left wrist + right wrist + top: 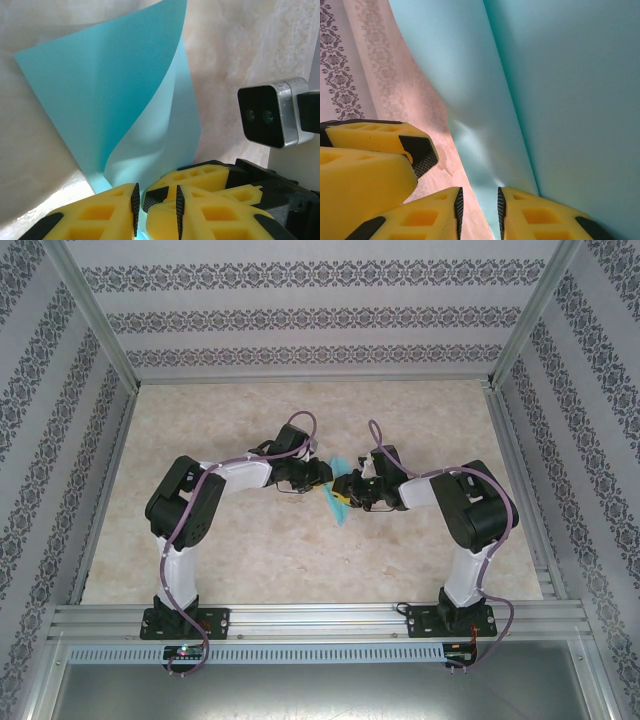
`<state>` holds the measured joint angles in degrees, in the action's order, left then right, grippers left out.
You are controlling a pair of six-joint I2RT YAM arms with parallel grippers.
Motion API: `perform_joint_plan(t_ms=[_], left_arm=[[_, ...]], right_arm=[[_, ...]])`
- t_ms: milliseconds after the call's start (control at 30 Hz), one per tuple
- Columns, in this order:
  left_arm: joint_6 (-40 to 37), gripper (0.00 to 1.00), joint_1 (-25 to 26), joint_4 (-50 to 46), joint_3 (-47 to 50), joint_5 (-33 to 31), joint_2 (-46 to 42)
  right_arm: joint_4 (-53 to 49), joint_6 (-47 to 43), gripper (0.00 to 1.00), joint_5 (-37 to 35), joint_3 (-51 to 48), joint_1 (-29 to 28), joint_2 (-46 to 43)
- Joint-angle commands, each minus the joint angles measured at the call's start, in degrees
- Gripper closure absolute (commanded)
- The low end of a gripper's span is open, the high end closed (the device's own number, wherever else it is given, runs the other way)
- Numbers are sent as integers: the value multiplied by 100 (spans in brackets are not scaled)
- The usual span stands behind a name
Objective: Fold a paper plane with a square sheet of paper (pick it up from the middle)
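We judge this mid-fold: over the middle of the table both arms hold the sheet up for a crease, and next it needs a firm pinch along the fold. The sheet is turquoise, bent double and curling. The left claw and right claw each gape slightly around its edge, not visibly pinching.
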<state>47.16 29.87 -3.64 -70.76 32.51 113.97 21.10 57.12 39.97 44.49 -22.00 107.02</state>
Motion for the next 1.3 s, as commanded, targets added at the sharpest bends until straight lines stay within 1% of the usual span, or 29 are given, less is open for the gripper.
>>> perform_joint_plan(t_ms=[0,133,433,567,633,1000,1267], left_arm=[[-139,71,2,-397,-174,-98,178],[-242,70,2,-636,-147,-339,143],[-105,70,37,-505,-170,-159,318],[-150,74,37,-554,-192,-159,360],[-154,74,37,-555,-185,-142,362],[-101,69,97,-580,32,-246,8],[-36,68,168,-510,44,-248,44]], right_arm=[[-448,-168,72,-134,-73,-131,135],[-458,-187,73,-156,-69,-130,99],[-459,-187,75,-138,-45,-151,106],[-460,-189,75,-138,-55,-151,91],[-458,-184,75,-156,-73,-147,82],[-458,-206,76,-163,-89,-142,75],[-429,-206,76,-165,-109,-152,62]])
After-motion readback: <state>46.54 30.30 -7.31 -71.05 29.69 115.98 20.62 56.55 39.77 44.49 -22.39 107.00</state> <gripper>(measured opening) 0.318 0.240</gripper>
